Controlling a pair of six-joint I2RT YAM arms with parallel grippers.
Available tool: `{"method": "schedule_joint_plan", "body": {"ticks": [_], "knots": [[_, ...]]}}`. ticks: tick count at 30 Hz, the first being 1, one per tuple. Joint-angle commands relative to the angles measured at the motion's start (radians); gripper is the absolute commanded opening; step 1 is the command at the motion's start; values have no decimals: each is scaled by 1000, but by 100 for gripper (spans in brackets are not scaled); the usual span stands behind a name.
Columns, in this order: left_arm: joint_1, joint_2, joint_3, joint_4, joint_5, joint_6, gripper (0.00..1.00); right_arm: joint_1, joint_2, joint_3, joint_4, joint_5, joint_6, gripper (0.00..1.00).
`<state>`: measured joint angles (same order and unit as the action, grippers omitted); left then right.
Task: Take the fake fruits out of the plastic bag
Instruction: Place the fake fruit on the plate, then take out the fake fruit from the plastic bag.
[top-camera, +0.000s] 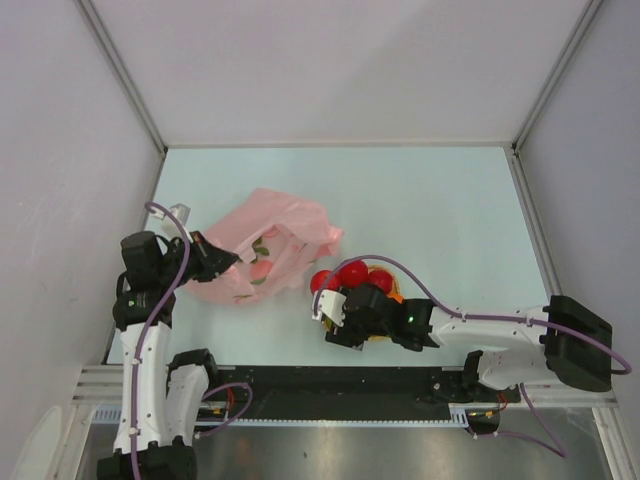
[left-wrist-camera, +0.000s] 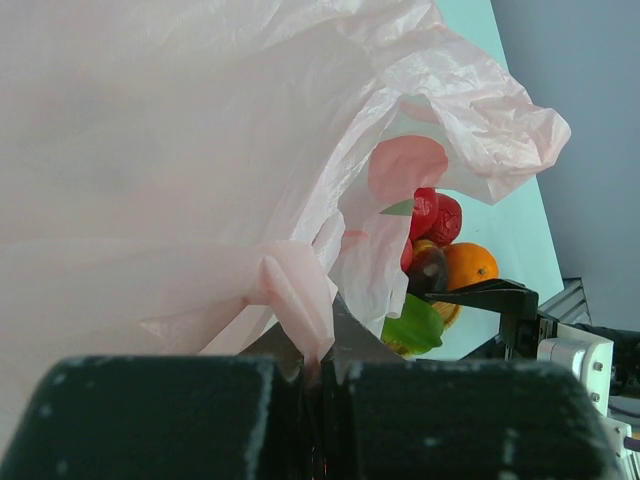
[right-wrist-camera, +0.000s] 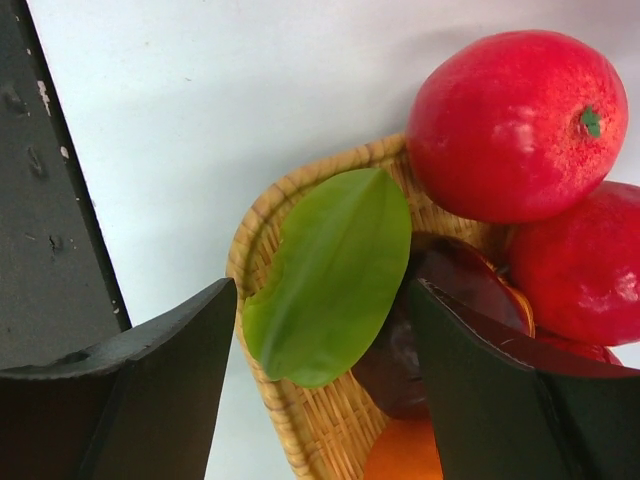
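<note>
The left gripper (left-wrist-camera: 322, 365) is clamped shut on a pinched fold of the pink plastic bag (top-camera: 268, 245), holding it up off the table (top-camera: 440, 210). The right gripper (right-wrist-camera: 320, 300) hangs over the woven straw basket (right-wrist-camera: 262, 215) with its jaws spread and nothing held.

The fake fruits sit heaped in that basket, just beside the bag's mouth: three red ones (top-camera: 352, 272), a dark purple one (left-wrist-camera: 428, 268), an orange one (left-wrist-camera: 468, 265) and the green elongated fruit (right-wrist-camera: 330, 275). The green fruit lies directly between the right jaws, neither finger touching it. Its long axis runs across the line on which they close, so they would meet its long sides. The right arm is much the nearer to the pile.

A reddish patch with a green fleck (left-wrist-camera: 405, 175) shows through the bag wall. It may be a print or something left inside; I cannot tell. No brand, label or legible writing shows anywhere.
</note>
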<state>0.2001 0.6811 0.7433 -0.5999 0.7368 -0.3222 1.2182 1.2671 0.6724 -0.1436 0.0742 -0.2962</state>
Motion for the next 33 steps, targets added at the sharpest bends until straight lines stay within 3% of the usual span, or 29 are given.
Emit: {"method": "schedule_joint_plan", "body": {"ticks": [1, 12, 19, 26, 33], "knots": [[-5, -5, 22, 29, 23, -17, 0, 4, -26, 4, -11, 26, 9, 74], [-4, -2, 8, 34, 24, -23, 0, 4, -124, 101, -166, -14, -41, 74], [-5, 9, 93, -39, 18, 3, 0, -58, -94, 272, -5, -17, -90, 76], [-4, -2, 233, -219, 36, 103, 0, -137, 148, 443, 254, -63, 15, 63], [-5, -3, 352, -434, 75, 215, 0, -146, 424, 553, 352, -168, 104, 55]]}}
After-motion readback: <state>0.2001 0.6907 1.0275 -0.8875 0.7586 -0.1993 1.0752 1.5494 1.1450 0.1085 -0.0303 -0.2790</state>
